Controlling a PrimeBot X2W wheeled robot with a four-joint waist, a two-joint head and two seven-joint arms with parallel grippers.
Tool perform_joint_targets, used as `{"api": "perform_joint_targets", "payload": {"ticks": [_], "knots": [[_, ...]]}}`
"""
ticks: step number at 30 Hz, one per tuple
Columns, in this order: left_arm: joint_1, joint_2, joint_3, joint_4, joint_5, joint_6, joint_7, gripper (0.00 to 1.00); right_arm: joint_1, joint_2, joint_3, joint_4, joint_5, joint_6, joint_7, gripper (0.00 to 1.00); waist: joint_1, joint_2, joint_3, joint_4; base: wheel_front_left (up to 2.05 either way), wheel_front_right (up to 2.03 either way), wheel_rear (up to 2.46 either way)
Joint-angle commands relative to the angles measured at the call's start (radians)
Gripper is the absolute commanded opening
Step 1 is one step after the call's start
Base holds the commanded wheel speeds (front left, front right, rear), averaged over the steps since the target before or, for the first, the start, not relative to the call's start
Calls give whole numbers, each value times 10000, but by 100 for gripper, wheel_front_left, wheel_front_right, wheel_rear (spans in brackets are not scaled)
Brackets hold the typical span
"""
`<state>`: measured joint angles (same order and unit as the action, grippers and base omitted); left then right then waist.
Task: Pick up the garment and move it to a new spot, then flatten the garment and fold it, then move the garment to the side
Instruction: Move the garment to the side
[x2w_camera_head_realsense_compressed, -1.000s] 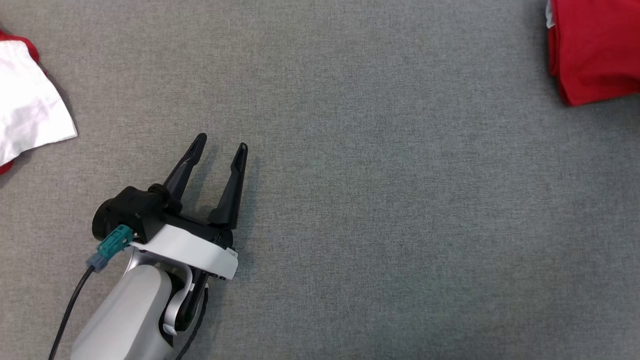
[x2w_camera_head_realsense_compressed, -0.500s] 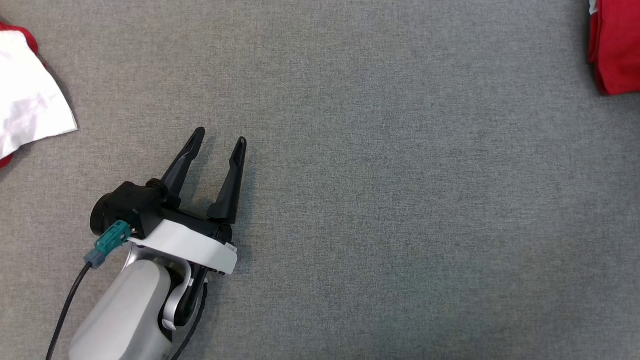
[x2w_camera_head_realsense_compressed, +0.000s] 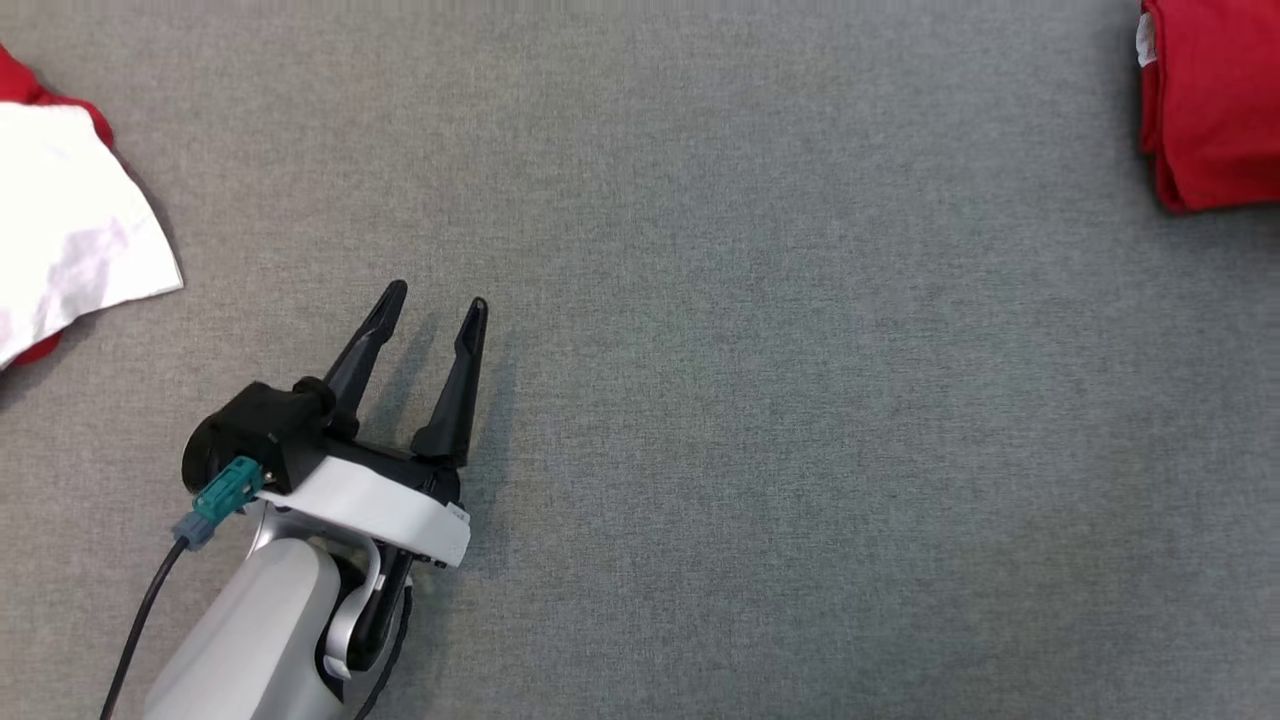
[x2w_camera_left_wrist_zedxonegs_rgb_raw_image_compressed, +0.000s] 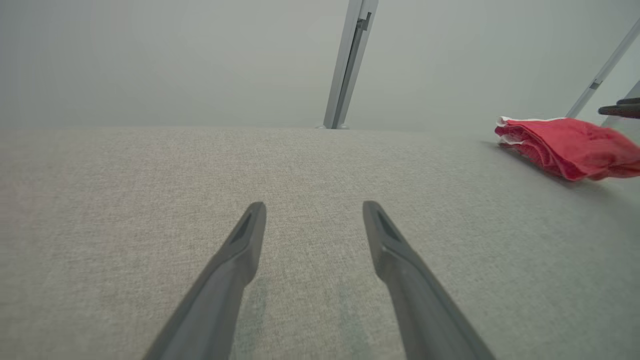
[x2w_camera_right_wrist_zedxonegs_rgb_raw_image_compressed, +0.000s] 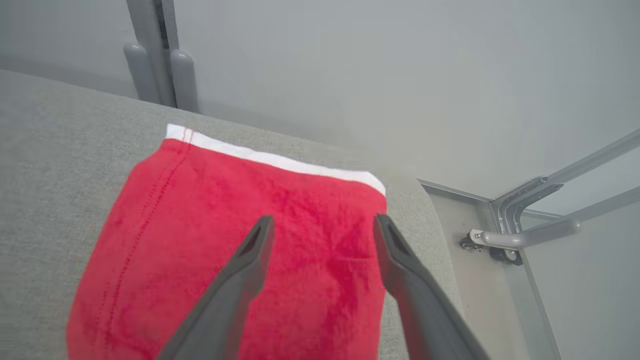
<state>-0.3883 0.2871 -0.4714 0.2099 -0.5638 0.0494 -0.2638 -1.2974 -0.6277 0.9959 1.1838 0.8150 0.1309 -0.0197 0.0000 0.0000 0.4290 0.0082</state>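
Observation:
The garment (x2w_camera_head_realsense_compressed: 1215, 110) is red with a white trim and lies folded at the far right of the grey padded surface (x2w_camera_head_realsense_compressed: 750, 400). In the right wrist view my right gripper (x2w_camera_right_wrist_zedxonegs_rgb_raw_image_compressed: 323, 220) hangs open just above the garment (x2w_camera_right_wrist_zedxonegs_rgb_raw_image_compressed: 200, 225), its fingers spread and nothing between them. My left gripper (x2w_camera_head_realsense_compressed: 440, 296) stands open over bare surface at the lower left, far from the garment. The left wrist view has the left gripper (x2w_camera_left_wrist_zedxonegs_rgb_raw_image_compressed: 314, 207) empty and the garment (x2w_camera_left_wrist_zedxonegs_rgb_raw_image_compressed: 565, 145) off to the right.
A white cloth (x2w_camera_head_realsense_compressed: 70, 240) with red fabric under it lies at the left edge. The surface ends just right of the garment, where a metal frame (x2w_camera_right_wrist_zedxonegs_rgb_raw_image_compressed: 525, 235) stands. A grey upright post (x2w_camera_left_wrist_zedxonegs_rgb_raw_image_compressed: 347, 65) rises behind the far edge.
The whole head picture has shifted a little, so the camera moved. My left gripper stays open in about the same place over the surface.

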Motion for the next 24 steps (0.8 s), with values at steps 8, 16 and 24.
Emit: {"api": "perform_joint_targets", "payload": {"ticks": [8,16,24], "knots": [[827,216,260,135,-219,185,-15,100,303,368,321,-4,-513,1,-936,100,0,0,-2067,-544,0,0,0],[1908,408,510,-218,-411,578,-12,100,1215,849,-91,-946,-60,1,-2058,100,0,0,-3552,-782,0,0,0],[2782,756,866,-910,-569,1049,21,100,2960,725,-1826,-2578,-153,1,-2462,100,0,0,-4228,-682,0,0,0]]}}
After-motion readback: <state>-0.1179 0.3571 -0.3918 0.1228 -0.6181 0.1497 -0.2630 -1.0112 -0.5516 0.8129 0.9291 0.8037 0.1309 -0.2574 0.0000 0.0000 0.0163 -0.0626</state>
